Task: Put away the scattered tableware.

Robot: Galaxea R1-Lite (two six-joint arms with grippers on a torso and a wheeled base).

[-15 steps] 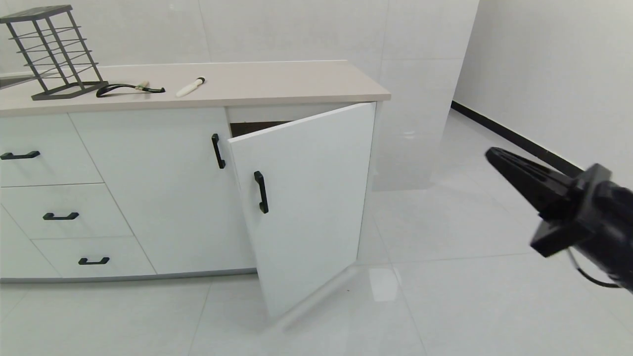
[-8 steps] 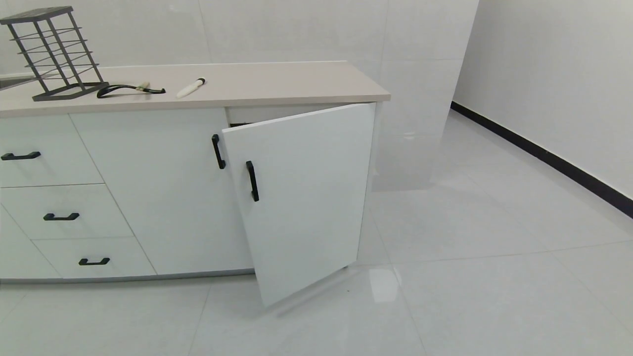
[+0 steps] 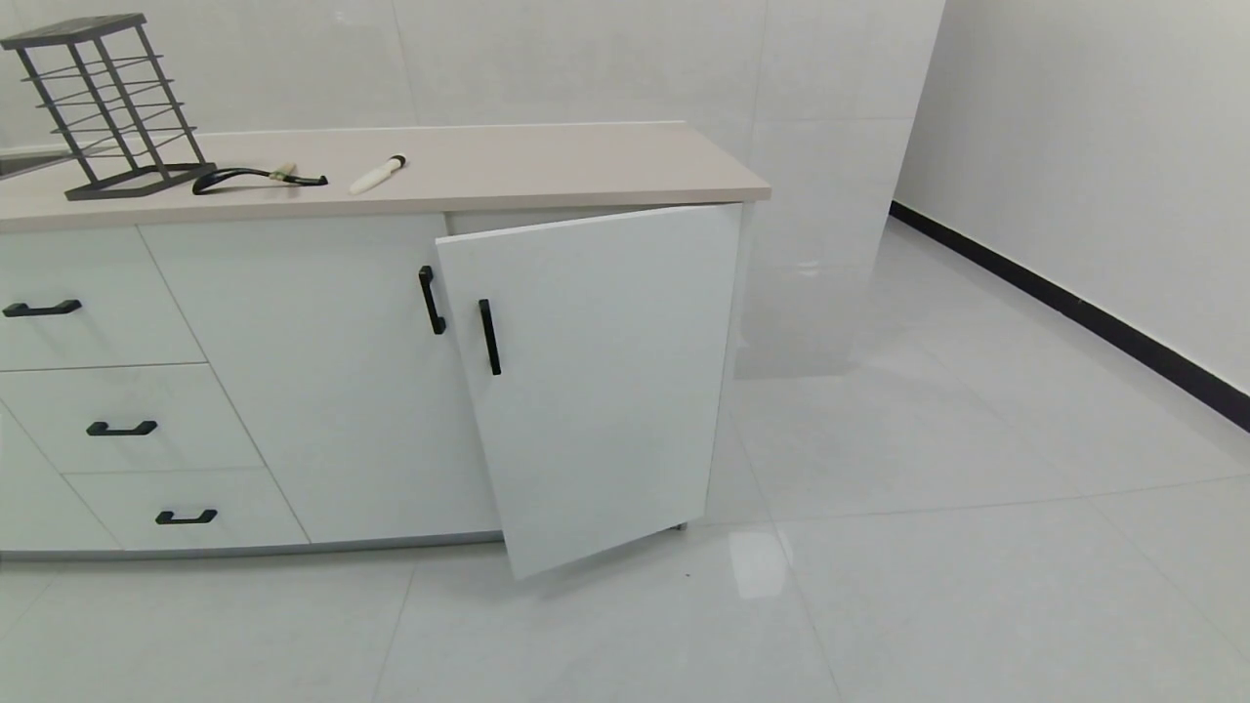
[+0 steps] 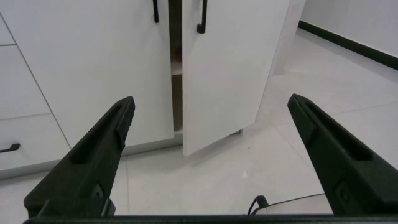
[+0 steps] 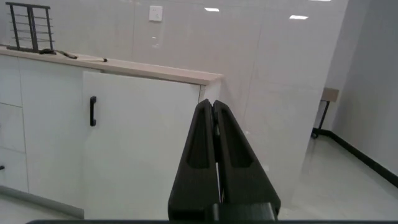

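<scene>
On the beige countertop (image 3: pixel 547 161) lie a black-handled utensil (image 3: pixel 256 177) and a white-handled one (image 3: pixel 376 173), beside a black wire rack (image 3: pixel 107 103). Below them the right cabinet door (image 3: pixel 596 371) stands slightly ajar. My left gripper (image 4: pixel 211 101) is open and empty, low over the floor, facing the ajar door (image 4: pixel 230 68) and the narrow dark gap (image 4: pixel 176 68) beside it. My right gripper (image 5: pixel 211 107) is shut with nothing in it, held away from the cabinet and pointing at the counter's end (image 5: pixel 193 76).
Three drawers with black handles (image 3: pixel 117 427) fill the cabinet's left part. A closed door (image 3: pixel 322 371) adjoins the ajar one. Open tiled floor (image 3: pixel 928 547) stretches to the right, bounded by a wall with a black skirting (image 3: pixel 1074 312).
The cabinet door has swung back from well open to nearly closed. My right gripper, seen at the head view's right edge one second ago, has withdrawn out of that view.
</scene>
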